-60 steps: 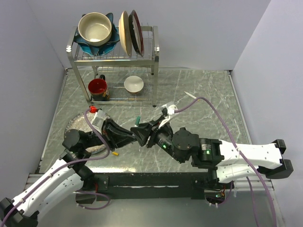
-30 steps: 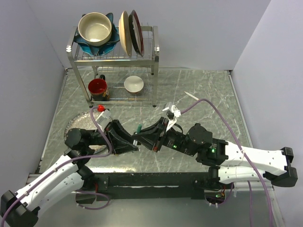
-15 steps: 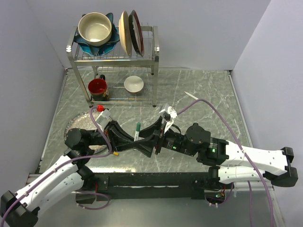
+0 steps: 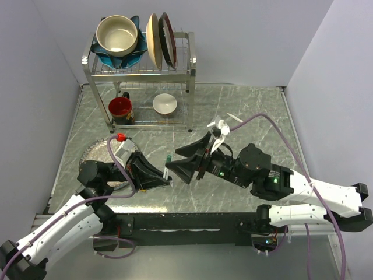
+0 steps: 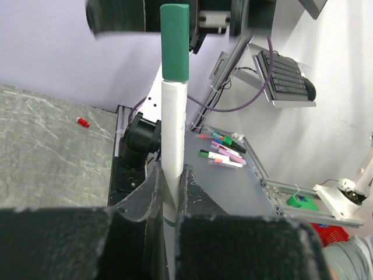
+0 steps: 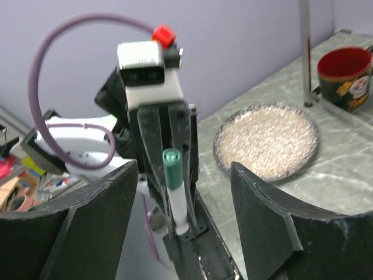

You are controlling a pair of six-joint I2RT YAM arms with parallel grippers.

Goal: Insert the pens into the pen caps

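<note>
The left gripper [image 5: 170, 185] is clamped on the lower barrel of a white pen [image 5: 172, 134] held upright above the worktop [image 4: 262, 116], with a green cap [image 5: 175, 41] seated on its tip, while the right gripper [image 4: 175, 162] faces it with jaws spread wide, apart from the pen.

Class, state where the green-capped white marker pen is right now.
The white marker pen is clamped in the left gripper, near mid-table in the top view, facing the open right gripper.
</note>
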